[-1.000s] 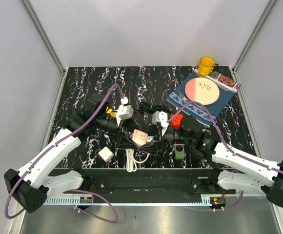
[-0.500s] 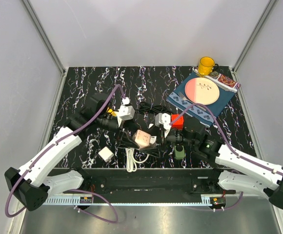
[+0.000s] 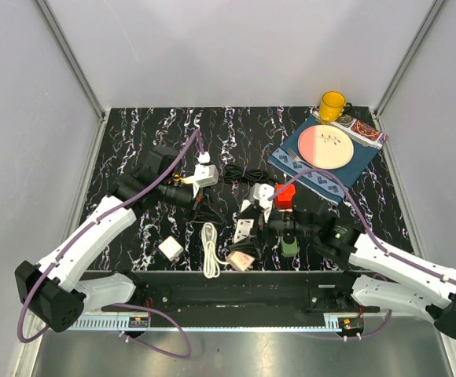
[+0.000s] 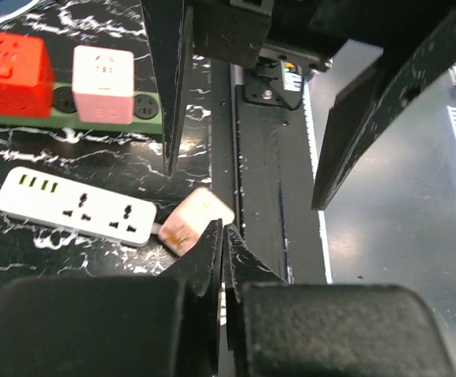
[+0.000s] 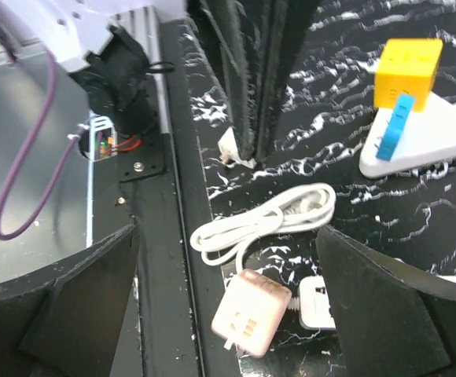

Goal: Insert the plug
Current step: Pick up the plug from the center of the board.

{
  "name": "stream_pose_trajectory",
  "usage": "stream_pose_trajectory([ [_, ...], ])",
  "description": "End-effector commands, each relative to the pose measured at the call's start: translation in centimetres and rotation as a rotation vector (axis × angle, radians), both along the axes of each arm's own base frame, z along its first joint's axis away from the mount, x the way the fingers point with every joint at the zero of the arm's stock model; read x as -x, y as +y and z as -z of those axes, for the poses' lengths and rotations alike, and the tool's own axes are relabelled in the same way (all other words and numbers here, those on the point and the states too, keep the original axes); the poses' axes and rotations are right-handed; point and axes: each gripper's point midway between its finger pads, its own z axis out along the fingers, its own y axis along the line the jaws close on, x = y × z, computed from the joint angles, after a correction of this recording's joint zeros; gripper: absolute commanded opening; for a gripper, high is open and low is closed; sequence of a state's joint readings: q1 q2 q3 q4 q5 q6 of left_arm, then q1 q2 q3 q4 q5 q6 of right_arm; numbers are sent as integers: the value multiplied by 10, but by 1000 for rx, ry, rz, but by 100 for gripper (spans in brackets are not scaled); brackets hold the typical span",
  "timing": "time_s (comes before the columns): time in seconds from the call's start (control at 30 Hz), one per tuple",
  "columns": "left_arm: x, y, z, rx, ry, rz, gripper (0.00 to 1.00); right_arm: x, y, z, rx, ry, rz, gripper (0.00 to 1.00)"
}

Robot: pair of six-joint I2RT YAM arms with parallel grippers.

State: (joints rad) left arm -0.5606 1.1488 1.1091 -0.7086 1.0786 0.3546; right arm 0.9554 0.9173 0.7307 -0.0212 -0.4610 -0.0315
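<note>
The plug is a pink cube (image 3: 242,259) near a white power strip (image 3: 245,229); it lies loose at the table's near edge. In the right wrist view the pink cube (image 5: 253,312) rests below and between my wide-open right gripper (image 5: 228,230), touching neither finger. My right gripper (image 3: 261,228) hovers just behind it. My left gripper (image 3: 200,206) is shut on nothing, and in its wrist view its tips (image 4: 224,232) point at the pink cube (image 4: 200,222) and the white strip (image 4: 75,214).
A coiled white cable (image 3: 210,259) and a small white cube (image 3: 170,249) lie near the front edge. A green strip (image 4: 71,126) carries a red cube (image 4: 12,67) and a pink-white cube (image 4: 102,75). A yellow cube (image 5: 405,75) stands on a white triangular strip (image 5: 424,145). Plate, mat and yellow mug (image 3: 332,104) sit back right.
The pink cube has dropped from between the arms to the table's near edge. My right gripper opened wide; my left gripper snapped shut, empty.
</note>
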Motion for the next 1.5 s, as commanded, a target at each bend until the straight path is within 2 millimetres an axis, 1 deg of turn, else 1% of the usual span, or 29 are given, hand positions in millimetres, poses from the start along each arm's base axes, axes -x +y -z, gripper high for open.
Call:
stream_pose_trajectory([
  [0.0, -26, 3, 13, -53, -45, -129, 0, -24, 0, 32, 113, 105, 143, 98],
  [0.07, -39, 8, 27, -90, -25, -255, 5, -21, 2, 52, 152, 205, 157, 97],
  [0.1, -45, 11, 31, -101, -21, -312, 16, -18, 2, 58, 158, 235, 157, 97],
  [0.17, -58, 19, 37, -107, -27, -448, 29, -13, 4, 72, 185, 278, 163, 96],
  [0.2, -62, 22, 38, -99, -8, -504, 37, -15, 2, 79, 205, 294, 191, 95],
  [0.23, -69, 29, 33, -83, -44, -572, 42, -10, 0, 87, 238, 315, 198, 95],
  [0.27, -75, 33, 35, -74, -72, -611, 46, -9, -1, 94, 269, 332, 210, 94],
  [0.3, -78, 37, 34, -63, -55, -662, 51, -12, -4, 100, 294, 346, 251, 94],
  [0.33, -85, 46, 30, -56, -90, -735, 60, -9, -9, 109, 342, 368, 271, 95],
  [0.4, -90, 54, 30, -49, -116, -795, 68, -4, -13, 120, 397, 406, 316, 94],
  [0.47, -94, 63, 28, -37, -149, -850, 75, 7, -19, 132, 459, 474, 358, 95],
  [0.5, -94, 65, 26, -32, -159, -863, 77, 7, -23, 136, 479, 486, 393, 95],
  [0.53, -96, 69, 28, -36, -169, -886, 79, 12, -29, 143, 521, 512, 415, 95],
  [0.6, -97, 72, 28, -34, -182, -900, 82, 20, -32, 148, 548, 555, 453, 95],
  [0.63, -98, 74, 30, -36, -189, -912, 83, 24, -39, 153, 586, 574, 480, 95],
  [0.7, -100, 76, 32, -40, -194, -927, 87, 30, -39, 152, 603, 608, 506, 95],
  [0.73, -101, 78, 35, -44, -198, -937, 88, 34, -42, 157, 636, 622, 515, 96],
  [0.77, -101, 78, 35, -44, -201, -940, 90, 36, -41, 157, 639, 639, 524, 96],
  [0.9, -102, 79, 41, -57, -199, -940, 91, 41, -38, 166, 677, 671, 542, 95],
  [1.03, -100, 78, 44, -60, -203, -923, 91, 36, -37, 181, 728, 675, 582, 91],
  [1.1, -99, 78, 43, -57, -211, -919, 91, 36, -36, 185, 741, 679, 587, 85],
  [1.17, -98, 78, 45, -58, -215, -916, 91, 36, -36, 186, 750, 683, 594, 75],
  [1.2, -98, 79, 44, -56, -218, -915, 91, 35, -36, 184, 748, 676, 594, 64],
  [1.27, -97, 78, 44, -55, -217, -906, 91, 28, -29, 168, 702, 647, 585, 48],
  [1.3, -97, 77, 44, -55, -218, -902, 91, 26, -28, 161, 691, 630, 579, 31],
  [1.33, -97, 77, 44, -53, -219, -902, 91, 21, -21, 144, 649, 607, 571, 24],
  [1.4, -97, 76, 43, -50, -217, -899, 91, 12, -22, 132, 648, 541, 565, 8],
  [1.43, -97, 75, 44, -49, -214, -895, 91, 5, -16, 120, 628, 518, 564, 5],
  [1.47, -96, 74, 43, -46, -211, -889, 91, -2, -18, 117, 637, 481, 565, 4],
])
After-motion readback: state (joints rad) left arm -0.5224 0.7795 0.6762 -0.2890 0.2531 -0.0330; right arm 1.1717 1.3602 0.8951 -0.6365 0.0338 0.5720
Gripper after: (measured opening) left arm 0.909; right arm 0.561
